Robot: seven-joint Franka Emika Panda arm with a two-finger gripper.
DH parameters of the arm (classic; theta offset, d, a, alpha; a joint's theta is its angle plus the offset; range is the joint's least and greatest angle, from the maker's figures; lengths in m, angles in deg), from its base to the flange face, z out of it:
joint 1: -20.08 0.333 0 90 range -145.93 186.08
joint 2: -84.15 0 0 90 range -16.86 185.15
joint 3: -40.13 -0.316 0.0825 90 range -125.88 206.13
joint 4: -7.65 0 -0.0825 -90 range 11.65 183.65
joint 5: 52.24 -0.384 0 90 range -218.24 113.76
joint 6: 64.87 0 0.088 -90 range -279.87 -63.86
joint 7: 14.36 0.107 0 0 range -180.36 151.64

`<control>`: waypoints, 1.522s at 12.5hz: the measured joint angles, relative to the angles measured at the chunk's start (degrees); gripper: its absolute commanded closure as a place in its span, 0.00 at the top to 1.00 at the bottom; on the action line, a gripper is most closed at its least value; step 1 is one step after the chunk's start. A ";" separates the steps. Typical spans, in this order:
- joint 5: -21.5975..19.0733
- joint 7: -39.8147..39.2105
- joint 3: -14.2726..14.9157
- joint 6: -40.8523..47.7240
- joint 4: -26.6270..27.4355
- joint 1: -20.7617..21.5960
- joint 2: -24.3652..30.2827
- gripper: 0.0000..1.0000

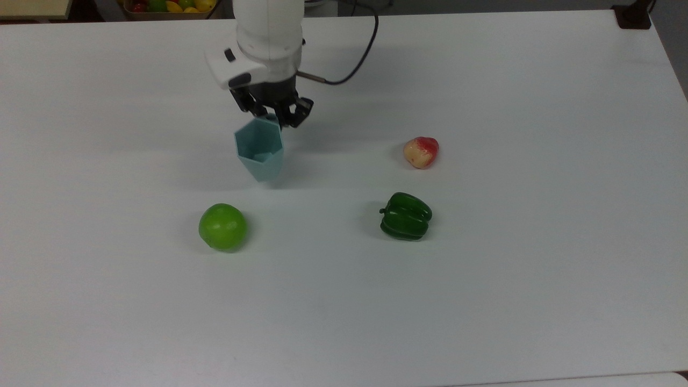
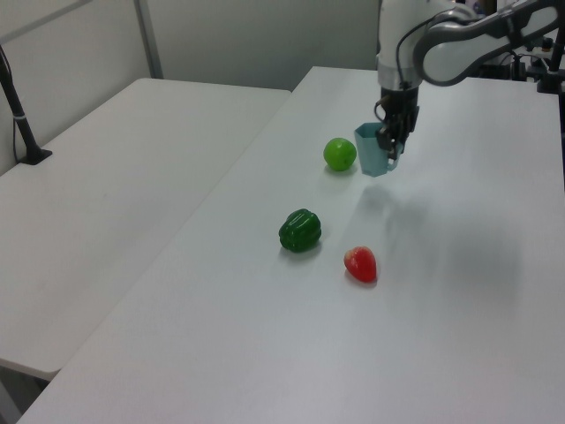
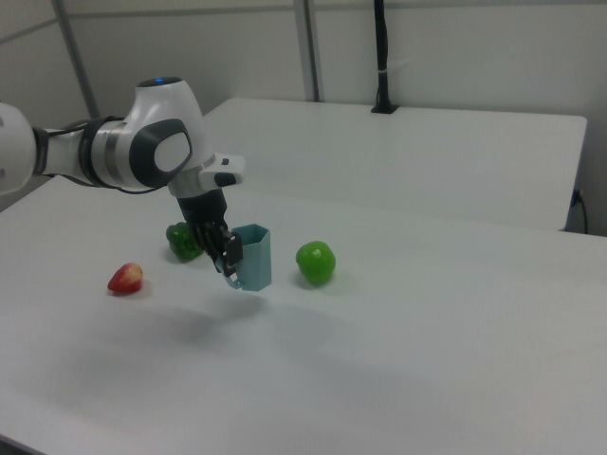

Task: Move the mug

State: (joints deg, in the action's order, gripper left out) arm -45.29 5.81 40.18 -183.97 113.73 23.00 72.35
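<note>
a: where's the mug (image 1: 259, 152)?

b: one pale teal faceted mug, hanging in the air above the white table (image 1: 537, 269), upright with its narrow base down. the gripper (image 1: 272, 117) has its fingers clamped on the handle on its far side, in the top view. a soft shadow lies on the table under it.

a: and in the side views?

b: in the left view the mug (image 2: 372, 150) hangs beside the gripper (image 2: 389, 147), just to the right of the apple. in the right view the mug (image 3: 253, 256) sits between the gripper (image 3: 228, 258) and the apple.

a: what else is there?

b: one green apple (image 1: 222, 226), one green bell pepper (image 1: 406, 216), one red and yellow fruit (image 1: 421, 152), all apart from each other. a black cable (image 1: 352, 59) loops off the arm.
</note>
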 measured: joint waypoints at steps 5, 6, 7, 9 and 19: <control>0.00 -4.15 0.08 0.03 9.74 -1.57 8.81 0.12; 0.00 -4.38 0.08 0.03 11.55 -1.57 9.56 0.12; 0.00 -4.48 0.08 0.03 13.01 -1.57 9.91 0.12; 0.00 -4.86 0.08 0.03 15.24 -1.58 10.11 0.12; 0.00 -8.27 0.16 -0.11 19.15 -4.36 10.74 0.80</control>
State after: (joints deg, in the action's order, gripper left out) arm -45.29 -2.46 40.34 -184.08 132.89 18.64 83.09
